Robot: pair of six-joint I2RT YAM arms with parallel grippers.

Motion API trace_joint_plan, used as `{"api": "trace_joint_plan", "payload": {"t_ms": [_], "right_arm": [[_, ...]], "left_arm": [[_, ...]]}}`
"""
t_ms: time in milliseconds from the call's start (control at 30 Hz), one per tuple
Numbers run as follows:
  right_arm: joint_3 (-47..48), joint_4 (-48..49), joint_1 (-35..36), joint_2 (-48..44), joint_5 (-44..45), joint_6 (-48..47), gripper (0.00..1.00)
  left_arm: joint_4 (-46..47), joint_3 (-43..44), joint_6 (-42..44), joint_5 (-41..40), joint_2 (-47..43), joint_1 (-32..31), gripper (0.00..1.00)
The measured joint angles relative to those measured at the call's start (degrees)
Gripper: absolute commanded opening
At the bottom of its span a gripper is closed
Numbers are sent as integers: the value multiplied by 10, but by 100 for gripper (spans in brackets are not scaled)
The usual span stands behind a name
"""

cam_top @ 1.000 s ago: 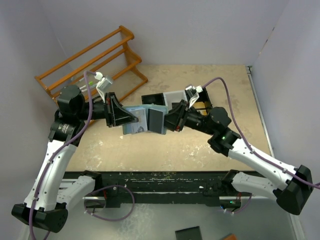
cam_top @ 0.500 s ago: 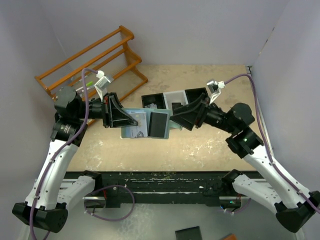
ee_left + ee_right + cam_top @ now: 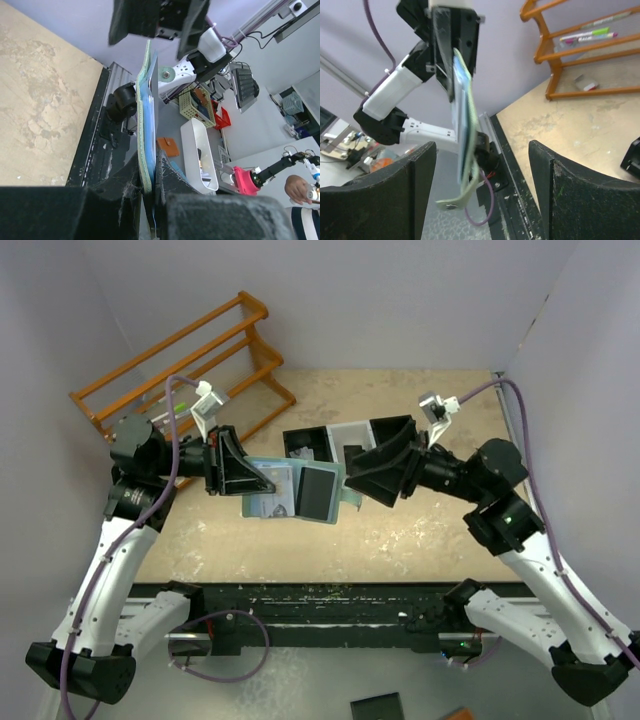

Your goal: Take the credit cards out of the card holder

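Left gripper (image 3: 265,481) clenches the card holder (image 3: 270,502) aloft; right gripper (image 3: 350,480) fingers stand released, empty. Likely risk: the dark credit card (image 3: 317,492) slides free, dropping onto the surface (image 3: 400,532).

- The card holder (image 3: 271,502) is spread open, light blue inside with a teal-green rim. Its left edge is pinched in the left gripper (image 3: 262,480), which holds it off the table. Both wrist views show it edge-on, with its snap tab (image 3: 451,202) dangling.
- One dark grey credit card (image 3: 318,492) lies flat against the right half, seemingly partly out of its slot.
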Motion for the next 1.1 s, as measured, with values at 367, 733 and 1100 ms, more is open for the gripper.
{"api": "trace_joint_plan", "payload": {"t_ms": [367, 733, 1100], "right_arm": [[-52, 85, -1, 8, -34, 25, 100], [-78, 200, 61, 84, -37, 83, 51], [-63, 147, 71, 89, -17, 71, 0]], "left_arm": [[-39, 0, 31, -3, 9, 0, 0], [-38, 0, 31, -3, 12, 0, 0], [-78, -1, 90, -5, 23, -2, 73]]}}
